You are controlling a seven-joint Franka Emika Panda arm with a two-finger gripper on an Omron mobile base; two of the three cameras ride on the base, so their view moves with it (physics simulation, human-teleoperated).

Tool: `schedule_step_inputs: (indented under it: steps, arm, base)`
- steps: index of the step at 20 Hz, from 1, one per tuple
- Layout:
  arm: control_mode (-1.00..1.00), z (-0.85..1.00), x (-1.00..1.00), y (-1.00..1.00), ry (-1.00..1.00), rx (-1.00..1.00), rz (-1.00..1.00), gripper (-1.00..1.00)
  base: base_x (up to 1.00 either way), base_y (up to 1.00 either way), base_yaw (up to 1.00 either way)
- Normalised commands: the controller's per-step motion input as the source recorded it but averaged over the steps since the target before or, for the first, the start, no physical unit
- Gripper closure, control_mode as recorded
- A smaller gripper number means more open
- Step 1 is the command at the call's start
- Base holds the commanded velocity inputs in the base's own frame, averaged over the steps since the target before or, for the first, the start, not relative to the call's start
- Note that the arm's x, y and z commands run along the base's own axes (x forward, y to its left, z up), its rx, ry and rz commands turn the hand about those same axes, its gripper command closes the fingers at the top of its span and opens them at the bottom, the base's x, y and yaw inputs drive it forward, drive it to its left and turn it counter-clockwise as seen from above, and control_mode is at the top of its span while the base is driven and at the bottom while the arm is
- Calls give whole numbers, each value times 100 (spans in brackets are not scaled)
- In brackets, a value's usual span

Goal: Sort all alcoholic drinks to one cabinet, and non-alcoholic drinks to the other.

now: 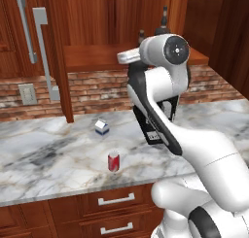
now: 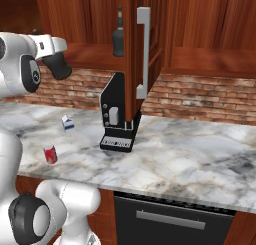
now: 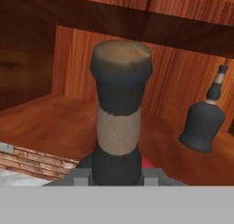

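The two-finger gripper (image 3: 116, 175) is clamping the long thin neck of a dark, near-black bell-shaped bottle (image 3: 119, 122), whose capped top and light neck band are rising straight ahead of the hand camera. The grip is sitting low on the neck, presumably so the squat body hangs below the fingers and the bottle stays upright while it is being carried over the shelf.

Beyond the gripper and off to one side, a second dark bottle of the same shape (image 2: 118, 35) is standing upright on the floor of the open reddish-brown wooden wall cabinet (image 2: 95, 54). The held bottle looks to be heading for the same shelf, which would put both alcoholic drinks together.

Well below the gripper, on the grey-veined marble counter (image 1: 44, 154), the small white-and-blue gable-top milk carton (image 1: 101, 127) and the small red soda can with a silver top (image 1: 113, 161) are waiting, apart from each other (neither has been sorted yet). The neighbouring cabinet's door with its long vertical grey bar handle (image 2: 143, 51) is standing open just above the black boxy coffee machine (image 2: 117, 116).
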Motion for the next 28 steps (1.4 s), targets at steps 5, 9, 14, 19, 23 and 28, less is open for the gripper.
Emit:
schedule_step_inputs:
  steps: [5, 9, 14, 19, 23, 28]
  arm:
    - [-100, 35, 20, -18, -2, 3, -7, 100]
    - [-100, -5, 70, -15, 0, 2, -6, 100]
    - [-100, -11, 91, -14, 0, 0, -2, 100]
    - [-100, -2, 77, -9, 0, 2, 0, 100]
    - [-100, -6, 70, -4, 0, 2, 0, 100]
    - [-100, -23, 57, -1, 0, 0, 0, 100]
  base:
    - [0, 0, 0]
    - [0, 0, 0]
    - [0, 0, 0]
    - [0, 0, 0]
    - [0, 0, 0]
    - [0, 0, 0]
